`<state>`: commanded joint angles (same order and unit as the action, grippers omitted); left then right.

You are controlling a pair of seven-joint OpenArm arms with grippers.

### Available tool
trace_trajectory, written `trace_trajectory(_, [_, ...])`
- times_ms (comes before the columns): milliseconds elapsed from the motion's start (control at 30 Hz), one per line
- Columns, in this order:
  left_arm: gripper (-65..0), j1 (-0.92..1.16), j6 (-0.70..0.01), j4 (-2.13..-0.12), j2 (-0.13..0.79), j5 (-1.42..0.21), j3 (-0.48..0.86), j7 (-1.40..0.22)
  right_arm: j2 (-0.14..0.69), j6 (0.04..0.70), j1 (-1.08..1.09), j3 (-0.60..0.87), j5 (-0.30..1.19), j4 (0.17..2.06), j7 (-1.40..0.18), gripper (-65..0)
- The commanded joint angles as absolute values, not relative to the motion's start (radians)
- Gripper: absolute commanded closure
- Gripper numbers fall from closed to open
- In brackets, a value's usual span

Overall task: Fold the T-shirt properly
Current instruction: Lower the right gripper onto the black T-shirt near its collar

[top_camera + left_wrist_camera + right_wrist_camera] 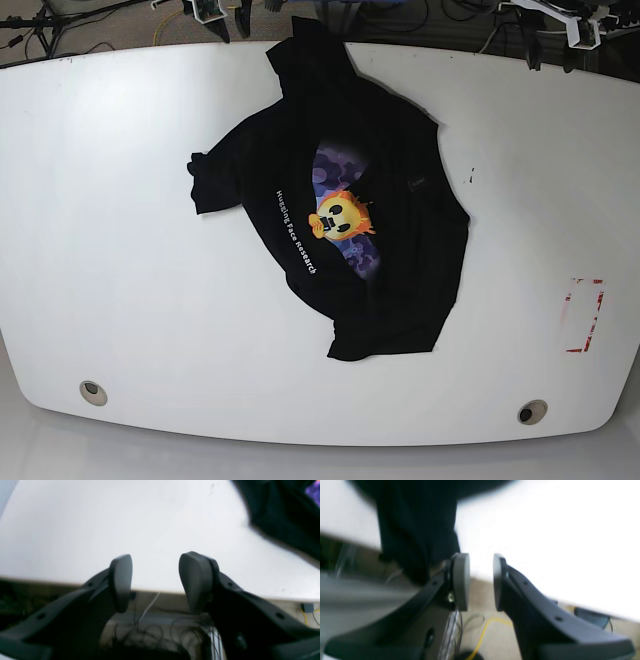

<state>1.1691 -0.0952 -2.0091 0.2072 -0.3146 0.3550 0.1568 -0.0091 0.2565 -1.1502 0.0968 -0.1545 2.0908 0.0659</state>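
Note:
The black T-shirt [370,200] lies crumpled and turned on the white table [120,250]. Its yellow emoji print and white lettering face up. One end [305,35] reaches the table's far edge. In the left wrist view my left gripper [156,580] is open and empty over the table edge, with the T-shirt [282,512] off to the upper right. In the right wrist view my right gripper [480,581] is open and empty, just right of a dark fold of the T-shirt [417,525] that hangs over the table edge. Both arms sit at the far edge in the base view.
A red marking [583,315] is on the table's right side. Two round holes [92,392] [532,412] sit near the front edge. Cables [482,630] lie on the floor beyond the table edge under both grippers.

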Motion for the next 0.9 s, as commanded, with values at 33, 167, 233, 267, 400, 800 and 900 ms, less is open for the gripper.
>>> trace_trajectory(33, [-30.9,1.163,-0.095,-2.008,0.207,-0.311,0.352,0.157,-0.007,0.257,-1.144,0.096,-0.155,2.093,0.066,-15.6])
trace_trajectory(167, [-31.1,1.141,-0.094,-2.004,0.207,-0.298,0.341,0.161,0.001,0.256,-1.114,0.095,-0.154,2.096,0.065,-15.4])
trace_trajectory(233, [-31.5,1.131,-0.096,-2.010,0.205,-0.303,0.341,0.162,0.003,0.258,-1.095,0.093,-0.154,2.098,0.060,-15.5])
trace_trajectory(267, [-35.1,1.115,-0.098,-2.023,0.201,-0.316,0.346,0.174,0.007,0.261,-1.060,0.097,-0.151,2.100,0.055,-15.5])
trace_trajectory(400, [-44.2,1.091,-0.100,-2.041,0.196,-0.338,0.352,0.187,0.008,0.268,-0.997,0.102,-0.145,2.101,0.042,-15.7])
trace_trajectory(800, [-49.6,1.025,-0.100,-2.035,0.182,-0.344,0.356,0.164,-0.033,0.314,-0.786,0.110,-0.146,2.060,-0.042,-25.9])
trace_trajectory(900, [-49.5,1.014,-0.099,-2.034,0.180,-0.343,0.355,0.161,-0.043,0.336,-0.747,0.112,-0.145,2.056,-0.074,-27.6])
